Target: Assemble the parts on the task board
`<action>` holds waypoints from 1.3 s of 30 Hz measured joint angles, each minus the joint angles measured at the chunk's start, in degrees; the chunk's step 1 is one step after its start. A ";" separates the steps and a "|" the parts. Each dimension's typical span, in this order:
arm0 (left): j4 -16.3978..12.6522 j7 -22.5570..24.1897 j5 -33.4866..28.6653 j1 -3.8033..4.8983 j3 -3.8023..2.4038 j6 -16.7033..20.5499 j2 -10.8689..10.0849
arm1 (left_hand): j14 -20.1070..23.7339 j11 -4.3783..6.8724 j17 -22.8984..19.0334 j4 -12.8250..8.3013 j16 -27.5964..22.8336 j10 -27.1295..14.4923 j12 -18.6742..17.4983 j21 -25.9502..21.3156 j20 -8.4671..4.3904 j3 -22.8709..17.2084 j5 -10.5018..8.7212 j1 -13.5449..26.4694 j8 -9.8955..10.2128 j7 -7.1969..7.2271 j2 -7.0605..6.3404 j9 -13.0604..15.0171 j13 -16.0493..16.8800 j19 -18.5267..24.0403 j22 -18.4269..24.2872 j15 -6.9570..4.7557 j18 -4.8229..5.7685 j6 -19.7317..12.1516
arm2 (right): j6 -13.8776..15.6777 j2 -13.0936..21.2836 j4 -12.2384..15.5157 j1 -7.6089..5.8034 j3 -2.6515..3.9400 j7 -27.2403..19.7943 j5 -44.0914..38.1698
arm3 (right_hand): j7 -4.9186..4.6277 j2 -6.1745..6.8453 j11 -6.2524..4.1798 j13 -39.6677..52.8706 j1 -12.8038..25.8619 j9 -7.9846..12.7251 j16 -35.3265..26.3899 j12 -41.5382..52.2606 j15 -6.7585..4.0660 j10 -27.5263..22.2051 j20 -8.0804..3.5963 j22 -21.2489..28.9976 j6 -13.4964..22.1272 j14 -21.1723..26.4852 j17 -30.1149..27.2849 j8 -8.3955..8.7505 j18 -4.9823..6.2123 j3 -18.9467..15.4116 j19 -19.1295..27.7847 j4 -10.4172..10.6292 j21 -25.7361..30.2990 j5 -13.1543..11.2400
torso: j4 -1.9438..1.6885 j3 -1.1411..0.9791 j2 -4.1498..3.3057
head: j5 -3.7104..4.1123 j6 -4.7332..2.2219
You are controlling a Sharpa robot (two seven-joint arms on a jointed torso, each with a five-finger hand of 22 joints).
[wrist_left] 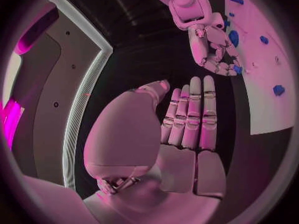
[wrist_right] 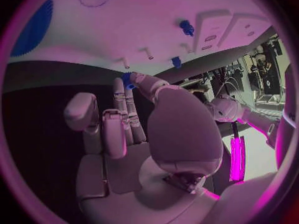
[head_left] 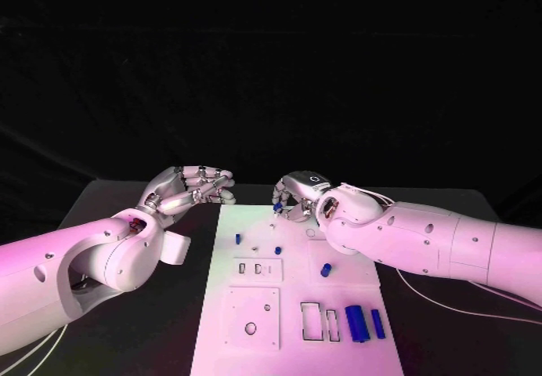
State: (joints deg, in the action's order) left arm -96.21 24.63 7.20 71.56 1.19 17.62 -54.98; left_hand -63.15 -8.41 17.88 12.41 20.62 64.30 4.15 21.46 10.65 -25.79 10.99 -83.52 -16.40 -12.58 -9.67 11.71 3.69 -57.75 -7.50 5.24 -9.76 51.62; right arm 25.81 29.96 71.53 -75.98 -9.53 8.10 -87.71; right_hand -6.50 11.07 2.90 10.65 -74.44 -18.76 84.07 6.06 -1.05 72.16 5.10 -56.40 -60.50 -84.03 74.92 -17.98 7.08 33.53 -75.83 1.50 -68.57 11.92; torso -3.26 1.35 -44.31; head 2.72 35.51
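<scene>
Now | my right robot hand pinches a small blue part over the task board far edge | left robot hand empty, fingers apart, beside board | right nearer.

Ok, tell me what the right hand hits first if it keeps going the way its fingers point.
Probably the task board itself: the right hand holds a small blue part at its fingertips, aimed down at the board's far edge. Depth is unclear.

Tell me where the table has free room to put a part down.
Black table is bare left of the board, below the left hand. The board's far end is crowded by the right hand and blue parts.
</scene>
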 measured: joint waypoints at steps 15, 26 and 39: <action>-0.08 -0.08 0.00 0.00 -0.01 -0.17 -0.08 | 0.00 0.00 0.04 0.00 0.00 0.00 0.00 0.00 0.00 0.00 0.00 0.00 0.00 0.00 0.00 -0.01 -0.01 0.00 0.00 0.00 0.00 0.00 | -1.57 -0.49 -0.83 0.19 0.00 -0.13 0.60 | -0.12 -0.21 0.11 0.04 -0.22 -0.05 -0.03 0.21 0.00 -0.11 0.01 0.01 0.23 0.00 -0.01 0.16 0.00 -0.01 0.00 0.00 0.00 -0.32 | 0.07 0.01 -0.07 | -0.23 0.26; -0.17 -0.15 0.00 0.01 -0.01 -0.29 -0.16 | 0.20 -0.21 0.11 -0.16 0.00 -0.21 -0.20 0.00 0.22 -0.16 0.00 0.00 0.30 0.00 0.00 -0.01 -0.01 0.21 0.00 0.20 0.00 0.00 | -2.48 -1.20 -1.74 0.24 -0.02 -0.12 0.72 | -0.23 -0.20 0.21 0.16 -0.22 -1.31 -0.03 0.21 0.01 -0.21 -0.20 0.17 0.54 0.00 -0.01 0.26 0.00 -0.02 0.21 0.00 0.00 -0.54 | -0.03 0.01 -0.14 | -0.19 0.35; -0.25 -0.24 0.00 0.02 -0.01 -0.49 -0.27 | 0.20 -0.21 0.10 -0.16 0.00 -0.21 -0.20 0.00 0.22 -0.16 0.00 0.00 0.30 0.00 0.00 -0.02 -0.01 0.21 0.00 0.20 0.01 0.00 | -3.28 -1.80 -2.48 0.49 -0.05 -0.14 0.77 | -0.48 -0.20 0.30 0.17 -0.22 -2.50 -0.03 0.19 0.01 -0.31 -0.19 0.56 1.00 0.00 0.03 0.11 0.01 -0.03 0.21 0.00 0.00 -0.77 | 0.00 0.04 -0.16 | -0.28 0.56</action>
State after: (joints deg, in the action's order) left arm -96.46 24.39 7.19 71.58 1.18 17.13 -55.25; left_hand -62.96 -8.62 17.98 12.25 20.62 64.09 3.95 21.46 10.87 -25.95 10.99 -83.52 -16.10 -12.58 -9.67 11.69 3.68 -57.53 -7.50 5.44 -9.75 51.62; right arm 22.53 28.16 69.04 -75.49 -9.58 7.96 -86.94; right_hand -6.99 10.87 3.20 10.81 -74.66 -21.26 84.04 6.26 -1.04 71.86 4.90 -55.84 -59.50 -84.03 74.95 -17.87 7.08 33.50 -75.62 1.50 -68.56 11.16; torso -3.26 1.40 -44.47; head 2.44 36.07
